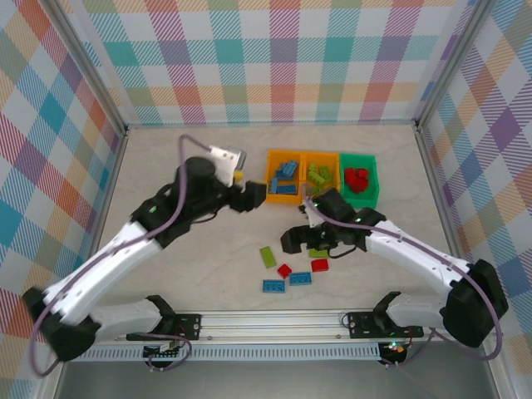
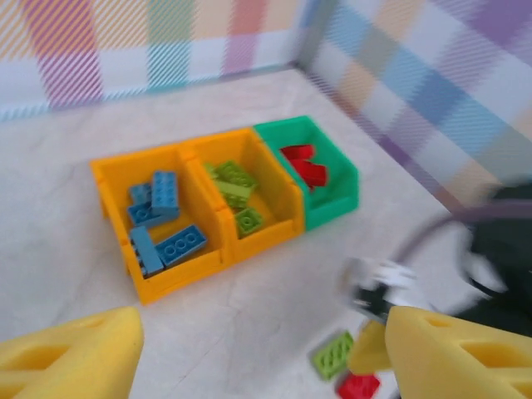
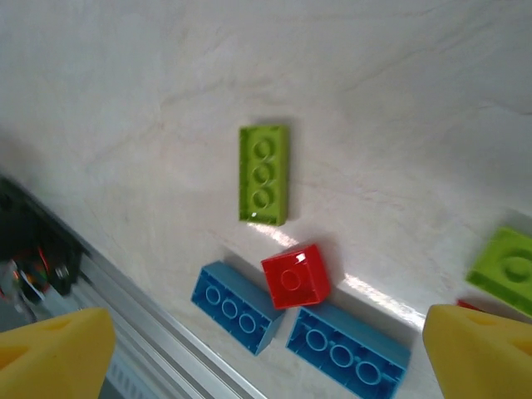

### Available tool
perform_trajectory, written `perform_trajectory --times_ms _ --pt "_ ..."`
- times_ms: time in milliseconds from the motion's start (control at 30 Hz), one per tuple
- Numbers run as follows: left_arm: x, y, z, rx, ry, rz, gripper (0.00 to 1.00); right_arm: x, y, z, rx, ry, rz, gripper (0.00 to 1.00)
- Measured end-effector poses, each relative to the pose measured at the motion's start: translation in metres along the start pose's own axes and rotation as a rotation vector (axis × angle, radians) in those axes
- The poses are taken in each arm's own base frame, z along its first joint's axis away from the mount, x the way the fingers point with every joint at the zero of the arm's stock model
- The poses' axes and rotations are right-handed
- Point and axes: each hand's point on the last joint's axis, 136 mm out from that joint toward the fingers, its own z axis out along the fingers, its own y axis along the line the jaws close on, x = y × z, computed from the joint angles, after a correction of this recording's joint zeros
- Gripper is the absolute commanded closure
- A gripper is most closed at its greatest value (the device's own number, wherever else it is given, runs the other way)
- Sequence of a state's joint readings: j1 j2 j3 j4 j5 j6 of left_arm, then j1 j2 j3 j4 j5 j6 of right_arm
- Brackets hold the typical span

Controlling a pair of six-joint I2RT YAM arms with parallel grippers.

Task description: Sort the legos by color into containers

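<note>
Pale marbled table [image 1: 166,166] noted. Three bins are set on it in a touching row, far side: left orange bin [image 2: 179,278], middle orange bin [image 2: 266,241], green bin [image 2: 332,208]. Loose pieces are scattered nearer the front: lime brick [image 3: 264,174], red brick [image 3: 295,276], and just beside it first blue brick [image 3: 237,306] and second blue brick [image 3: 349,349].

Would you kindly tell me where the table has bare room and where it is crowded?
Bare: the table strip between back wall and bins, and the far-left corner. Crowded: loose bricks by the front rail, beside the right end effector.
</note>
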State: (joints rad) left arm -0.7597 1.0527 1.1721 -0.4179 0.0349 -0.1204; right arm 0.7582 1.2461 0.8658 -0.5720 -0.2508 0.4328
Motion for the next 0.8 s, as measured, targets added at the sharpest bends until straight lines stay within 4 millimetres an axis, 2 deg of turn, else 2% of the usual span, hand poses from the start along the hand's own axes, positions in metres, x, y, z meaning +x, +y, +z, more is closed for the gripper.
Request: perform_trajectory --times_ms 100,200,267,367,433,667,800 --pt "0.017 -0.016 -0.049 0.092 -0.026 0.153 0.00 0.021 0.021 0.021 0.011 0.083 -0.159 0.08" --pt "0.057 -0.019 -0.080 0.160 0.013 0.321 0.00 0.043 0.044 0.040 0.025 0.152 -0.341 0.08" --pt "0.089 -0.018 -0.093 0.198 0.050 0.410 0.00 0.054 0.055 0.050 0.039 0.181 -0.442 0.08" --pt "0.133 -0.011 -0.102 0.225 0.118 0.485 0.00 0.064 0.058 0.063 0.069 0.218 -0.537 0.08" --pt "0.153 -0.008 -0.106 0.237 0.154 0.515 0.00 0.069 0.055 0.071 0.090 0.241 -0.581 0.08" --pt "0.187 0.000 -0.105 0.252 0.207 0.553 0.00 0.086 0.044 0.095 0.160 0.319 -0.704 0.19" --pt "0.198 0.002 -0.103 0.255 0.218 0.558 0.00 0.091 0.035 0.107 0.204 0.353 -0.742 0.39"
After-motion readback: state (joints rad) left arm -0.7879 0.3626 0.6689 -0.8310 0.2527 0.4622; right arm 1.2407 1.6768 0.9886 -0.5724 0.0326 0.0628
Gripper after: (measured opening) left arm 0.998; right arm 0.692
